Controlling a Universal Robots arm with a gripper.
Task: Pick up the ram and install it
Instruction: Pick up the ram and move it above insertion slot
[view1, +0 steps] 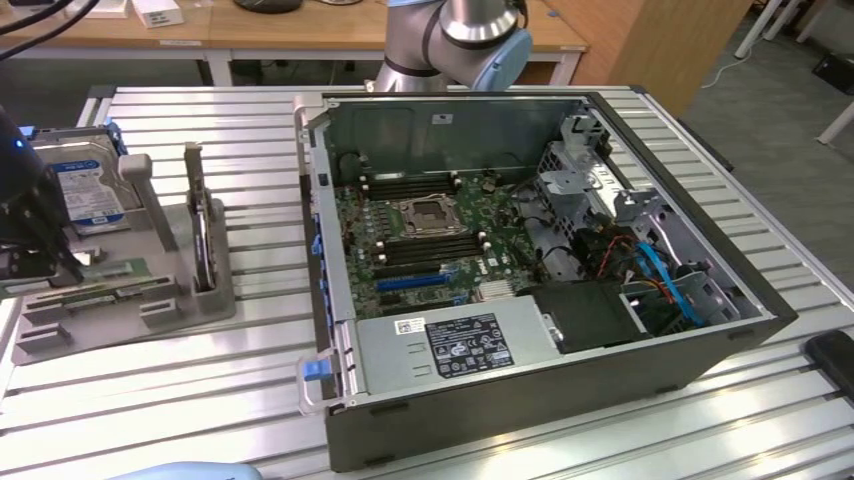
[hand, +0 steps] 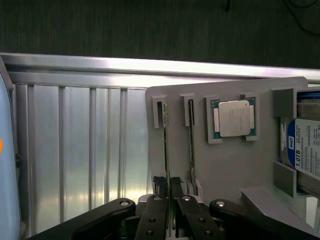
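Up close in the wrist view: claw (hand: 168, 184) narrowed right down, pinching the ram (hand: 167, 145) held on edge above the grey holder (hand: 225, 170). Second stick (hand: 191, 140) just beside, processor (hand: 235, 118) past that. From the exterior view, also an open PC case (view1: 534, 260), well clear of the claw.

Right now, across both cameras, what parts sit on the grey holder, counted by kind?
RAM stick: 1
Processor: 1
Hard drive: 1
Card with metal bracket: 1
Total: 4
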